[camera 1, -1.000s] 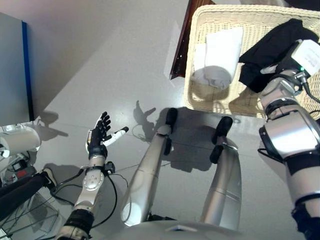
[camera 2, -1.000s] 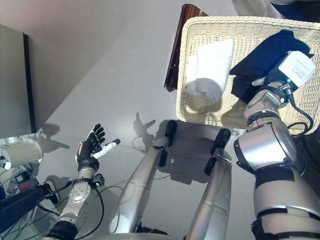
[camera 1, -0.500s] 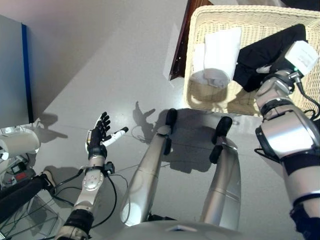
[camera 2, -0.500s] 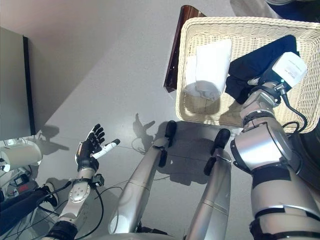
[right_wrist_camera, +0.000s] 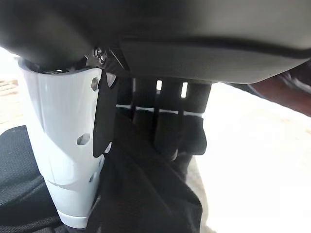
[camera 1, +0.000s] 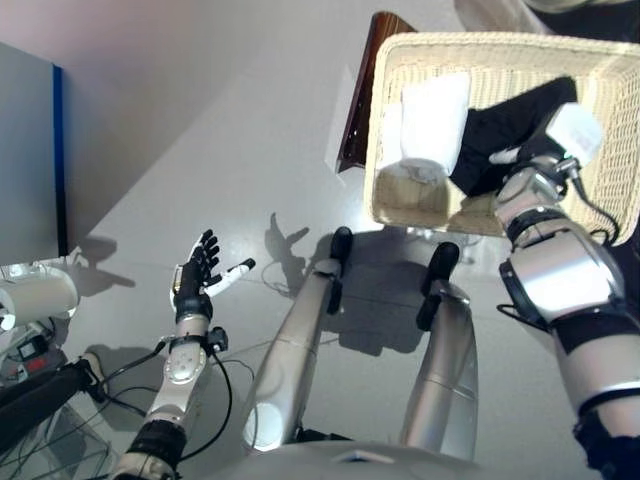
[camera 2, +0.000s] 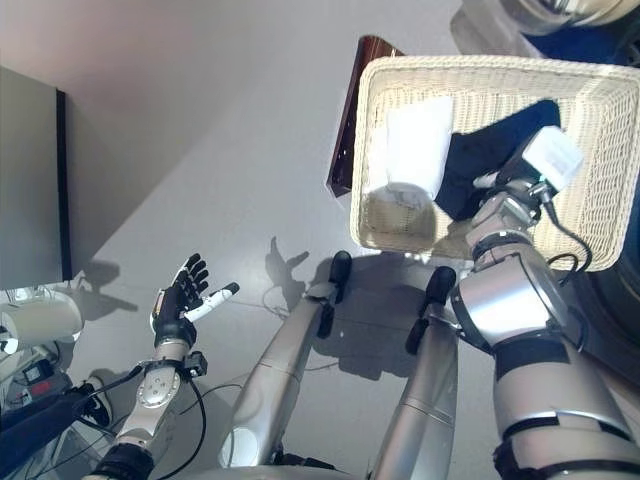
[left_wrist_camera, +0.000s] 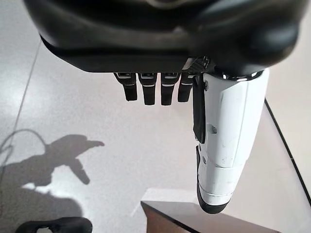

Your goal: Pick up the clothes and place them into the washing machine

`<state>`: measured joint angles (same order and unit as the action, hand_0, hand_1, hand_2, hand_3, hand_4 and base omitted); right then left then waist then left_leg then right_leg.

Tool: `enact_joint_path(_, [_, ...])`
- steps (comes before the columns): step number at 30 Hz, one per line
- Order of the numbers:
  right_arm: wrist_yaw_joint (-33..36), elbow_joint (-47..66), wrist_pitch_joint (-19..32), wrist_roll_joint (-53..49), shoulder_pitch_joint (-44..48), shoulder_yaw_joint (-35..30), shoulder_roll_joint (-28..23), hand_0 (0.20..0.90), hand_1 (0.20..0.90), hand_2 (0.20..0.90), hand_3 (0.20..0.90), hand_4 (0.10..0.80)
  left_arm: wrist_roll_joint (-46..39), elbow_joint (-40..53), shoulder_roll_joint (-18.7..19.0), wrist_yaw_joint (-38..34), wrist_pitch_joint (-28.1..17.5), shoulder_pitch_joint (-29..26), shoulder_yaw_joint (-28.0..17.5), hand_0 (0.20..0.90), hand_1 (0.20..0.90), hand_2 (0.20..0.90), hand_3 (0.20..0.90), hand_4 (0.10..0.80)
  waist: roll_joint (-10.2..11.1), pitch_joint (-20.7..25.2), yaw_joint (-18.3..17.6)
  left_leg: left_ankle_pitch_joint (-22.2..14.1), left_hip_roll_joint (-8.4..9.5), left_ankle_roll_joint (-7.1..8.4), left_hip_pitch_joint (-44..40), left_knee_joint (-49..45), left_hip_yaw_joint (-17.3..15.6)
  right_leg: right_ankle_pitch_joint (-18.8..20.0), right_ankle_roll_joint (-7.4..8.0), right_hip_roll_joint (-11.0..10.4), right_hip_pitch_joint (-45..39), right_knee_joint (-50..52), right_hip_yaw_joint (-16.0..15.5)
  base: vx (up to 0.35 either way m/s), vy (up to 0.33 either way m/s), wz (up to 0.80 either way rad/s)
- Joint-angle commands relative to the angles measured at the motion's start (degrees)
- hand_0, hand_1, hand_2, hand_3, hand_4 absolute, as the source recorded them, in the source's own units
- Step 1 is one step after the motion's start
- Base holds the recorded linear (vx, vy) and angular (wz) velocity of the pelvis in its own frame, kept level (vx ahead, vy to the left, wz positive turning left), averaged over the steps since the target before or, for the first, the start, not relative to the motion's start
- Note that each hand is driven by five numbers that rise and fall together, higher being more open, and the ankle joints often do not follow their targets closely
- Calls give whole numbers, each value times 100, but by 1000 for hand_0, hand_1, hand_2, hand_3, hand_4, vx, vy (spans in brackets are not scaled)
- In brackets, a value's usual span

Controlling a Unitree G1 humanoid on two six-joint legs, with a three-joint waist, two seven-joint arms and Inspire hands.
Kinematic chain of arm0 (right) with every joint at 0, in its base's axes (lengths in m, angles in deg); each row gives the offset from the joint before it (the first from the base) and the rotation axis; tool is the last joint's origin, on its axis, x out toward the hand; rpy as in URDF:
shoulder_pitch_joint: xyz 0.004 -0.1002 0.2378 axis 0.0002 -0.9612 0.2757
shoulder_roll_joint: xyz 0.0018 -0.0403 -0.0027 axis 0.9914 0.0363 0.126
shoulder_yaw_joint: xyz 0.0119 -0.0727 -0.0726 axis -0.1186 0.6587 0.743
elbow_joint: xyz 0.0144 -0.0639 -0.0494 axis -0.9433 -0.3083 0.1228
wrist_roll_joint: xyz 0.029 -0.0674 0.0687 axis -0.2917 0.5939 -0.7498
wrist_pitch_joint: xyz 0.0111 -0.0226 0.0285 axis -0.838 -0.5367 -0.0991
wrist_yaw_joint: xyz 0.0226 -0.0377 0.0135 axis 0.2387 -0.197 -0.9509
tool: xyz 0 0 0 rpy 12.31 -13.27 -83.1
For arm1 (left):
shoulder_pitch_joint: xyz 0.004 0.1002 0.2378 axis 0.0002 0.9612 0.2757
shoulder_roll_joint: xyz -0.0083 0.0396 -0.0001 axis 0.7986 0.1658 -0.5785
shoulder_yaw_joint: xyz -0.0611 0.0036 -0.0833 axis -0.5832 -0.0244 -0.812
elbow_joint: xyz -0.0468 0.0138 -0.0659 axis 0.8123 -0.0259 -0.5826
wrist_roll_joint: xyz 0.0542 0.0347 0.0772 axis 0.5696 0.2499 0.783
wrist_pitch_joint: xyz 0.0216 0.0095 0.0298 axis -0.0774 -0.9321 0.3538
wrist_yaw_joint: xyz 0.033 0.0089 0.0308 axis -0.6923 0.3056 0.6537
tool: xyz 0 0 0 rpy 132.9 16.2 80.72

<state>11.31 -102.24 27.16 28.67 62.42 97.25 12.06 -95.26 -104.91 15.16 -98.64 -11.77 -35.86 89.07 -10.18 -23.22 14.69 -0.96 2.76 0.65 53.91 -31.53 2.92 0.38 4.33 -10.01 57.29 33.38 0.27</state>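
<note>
One wicker basket [camera 1: 385, 120] sat in the upper right of the head views, and it held two garments. A white cloth [camera 1: 430, 120] lay folded against the basket's left wall, one end rolled and hanging toward the lower rim. A black garment [camera 1: 510, 120] lay just beside it on the right, spreading from the centre of the basket toward the upper right. No other clothes showed in either head view. No garment had yet left the basket.

The right hand [right_wrist_camera: 165, 126] was down in the basket on the black garment. In the right wrist view its dark fingers [right_wrist_camera: 167, 133] were curled into a bunched fold of the black cloth, with the white-covered thumb [right_wrist_camera: 63, 150] alongside that fold, so the hand was grasping the garment. In the head views the right arm crossed the basket's lower rim at the right of the frame.

The left hand [camera 1: 200, 275] hung at the lower left of the frame, above the grey floor [camera 1: 200, 120], well apart from the basket. Its fingers were straight and relaxed and its thumb stood out to the side, holding nothing. A dark brown panel [camera 1: 360, 100] stood just beside the basket's left edge. One grey cabinet with a blue edge [camera 1: 30, 150] filled the far left of the frame.
</note>
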Motion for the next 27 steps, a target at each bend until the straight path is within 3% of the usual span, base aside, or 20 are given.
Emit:
enact_joint_path(1, [226,355,278,-172,94,252,-357,200,200,200,200,300,-11,19,529,-87,-420,219,-331,900,900,900,900,800,-227,113,7,75,124,83,35,598,-297,-404,-351,180,-373,-84,-176,37,-1,-25])
enact_joint_path(6, [190,405,391,-325,-139,53,-382,200,200,200,200,300,-7,-48,539,31,-407,313,-325,900,900,900,900,800,-196,292,-34,163,96,95,-452,935,-320,-268,-293,195,-911,-534,-213,20,-15,-11])
enact_joint_path(7, [192,419,410,-352,-182,17,-381,200,200,200,200,300,-1,-71,536,45,-401,329,-341,900,900,900,900,800,-202,292,-41,376,69,69,-450,994,-357,-50,-331,200,-920,-630,-261,-60,-7,-2])
enact_joint_path(21, [137,455,783,-982,-679,-520,-358,200,200,200,200,300,43,-464,486,228,-327,445,-453,900,900,900,900,800,-104,624,-92,473,41,92,-950,1357,-334,81,-270,242,-1503,-1164,-296,17,-12,-2])
enact_joint_path(26, [-11,583,1184,-2089,-1023,-1274,-526,200,200,200,200,300,101,-416,465,313,-294,545,-487,900,900,900,900,800,-107,747,-97,467,23,96,-1033,1422,-338,52,-265,242,-1567,-1192,-265,44,0,0])
enact_joint_path(27, [-167,787,1591,-3168,-1283,-1917,-593,200,200,200,200,300,129,-390,470,331,-282,560,-522,900,900,900,900,800,-118,800,-109,431,25,89,-1068,1412,-353,24,-264,236,-1597,-1176,-243,52,7,-3])
